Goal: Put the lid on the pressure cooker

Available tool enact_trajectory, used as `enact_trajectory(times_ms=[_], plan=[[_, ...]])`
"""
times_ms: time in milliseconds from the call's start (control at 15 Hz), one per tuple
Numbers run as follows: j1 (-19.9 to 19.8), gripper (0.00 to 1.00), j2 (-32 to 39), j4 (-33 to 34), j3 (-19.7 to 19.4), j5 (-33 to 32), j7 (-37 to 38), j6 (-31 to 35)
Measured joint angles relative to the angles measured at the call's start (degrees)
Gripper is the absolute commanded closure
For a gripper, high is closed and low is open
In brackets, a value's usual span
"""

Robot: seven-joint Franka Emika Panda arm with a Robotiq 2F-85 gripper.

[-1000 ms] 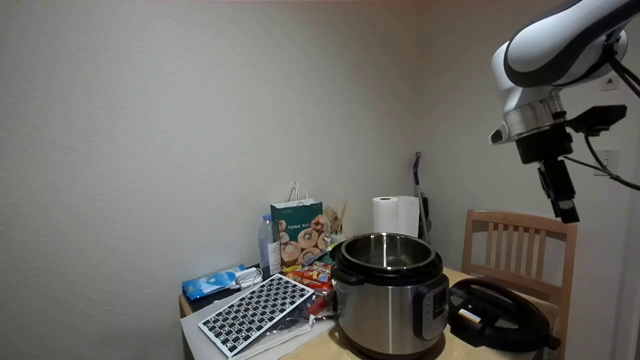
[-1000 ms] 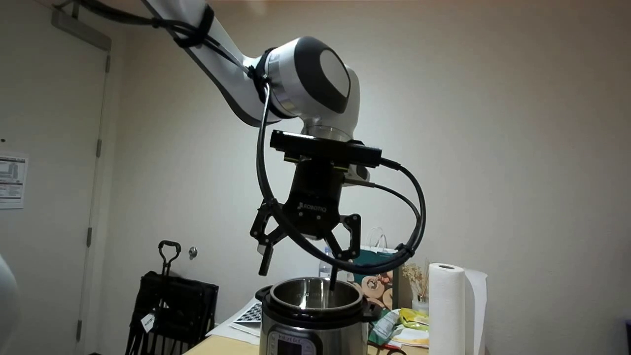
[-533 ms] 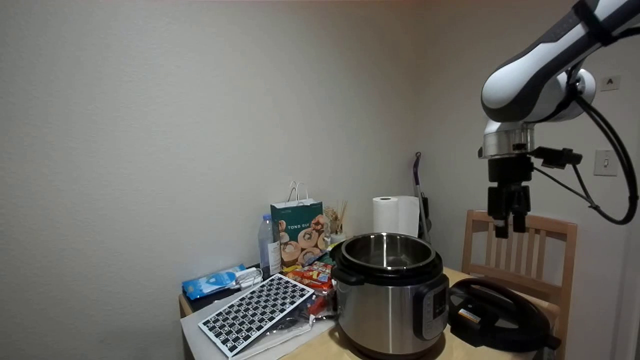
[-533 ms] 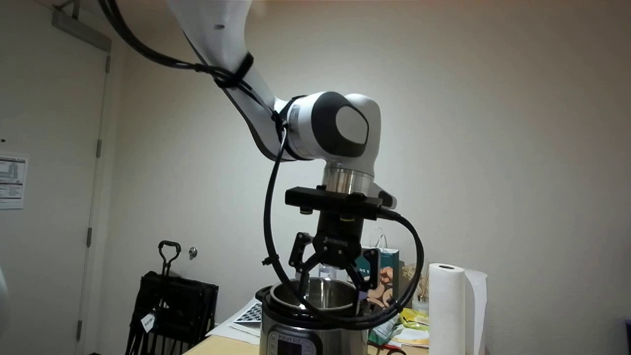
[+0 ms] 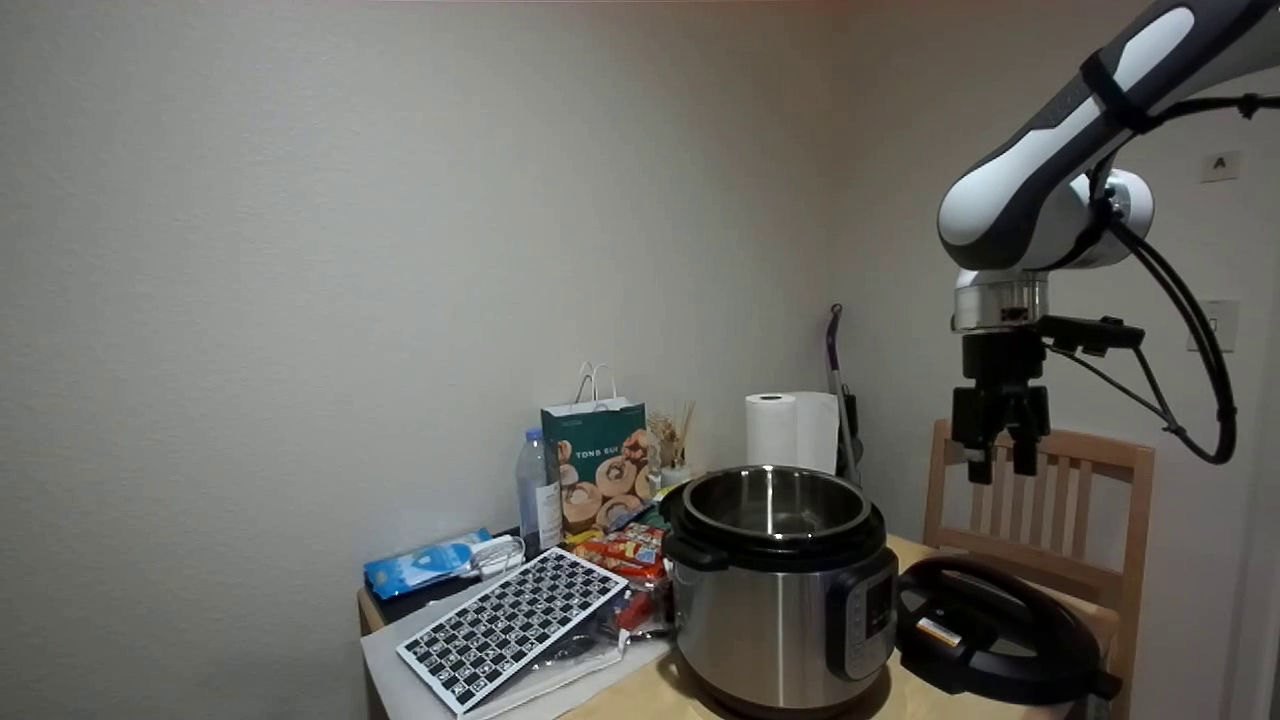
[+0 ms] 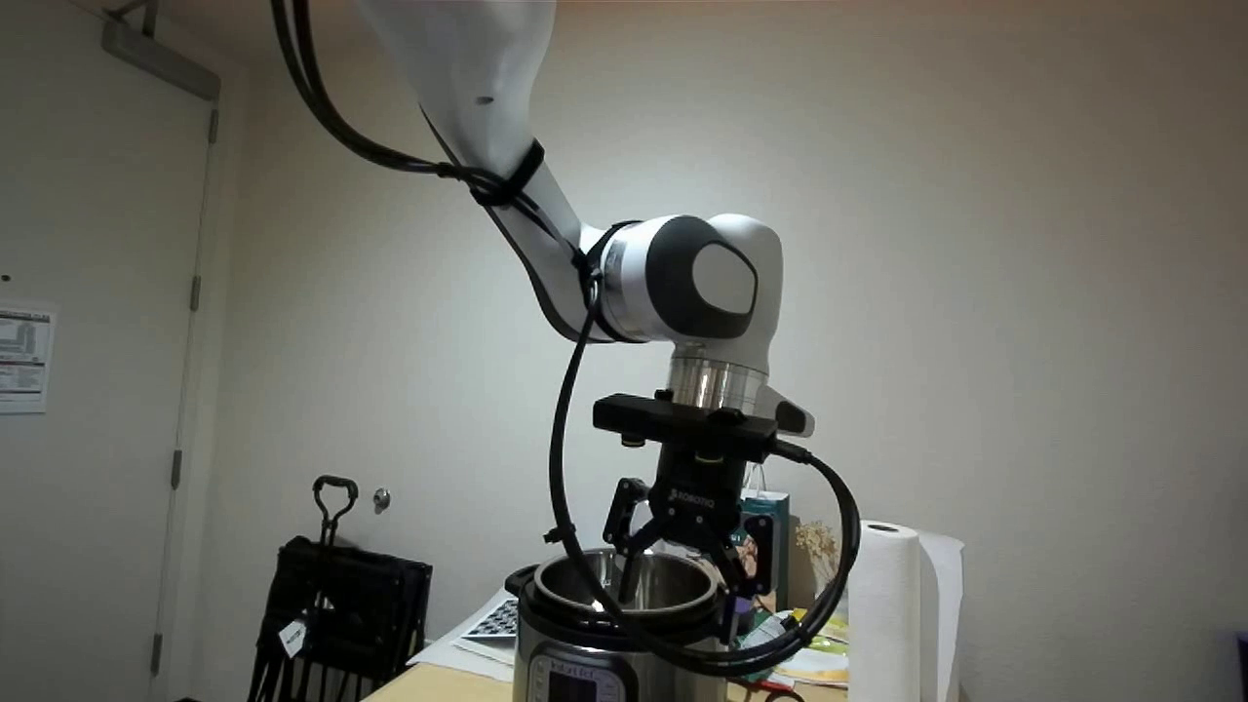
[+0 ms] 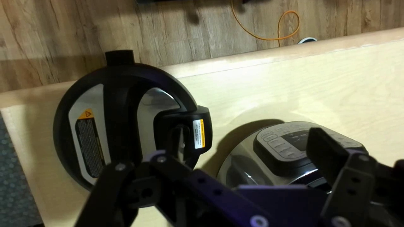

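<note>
In an exterior view the gripper (image 6: 680, 603) reads "ROBOTIQ" above its fingers (image 6: 628, 577); to their lower left the cooker (image 6: 585, 643) shows a blurred "Instant". In an exterior view a bag (image 5: 600, 470) left of them reads "TONG SUI", a plate (image 5: 1220, 166) above right "A". In the wrist view, left of them, a label (image 7: 90, 145) on the lid (image 7: 123, 126) bears a warning triangle (image 7: 87, 114).
</note>
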Motion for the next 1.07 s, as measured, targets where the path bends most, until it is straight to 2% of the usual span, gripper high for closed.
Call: enact_trajectory(times_ms=[133,400,533,1067], plan=[[-0.48,0.0,2.1,0.68,0.32,-0.89,-1.5,0.67],[-2.53,0.0,12.67,6.64,0.36,-1.48,-9.45,0.33],[-3.85,0.0,17.15,9.86,0.85,-1.48,-9.86,0.37],[-4.76,0.0,16.99,9.94,2.52,-1.46,-9.85,1.2]])
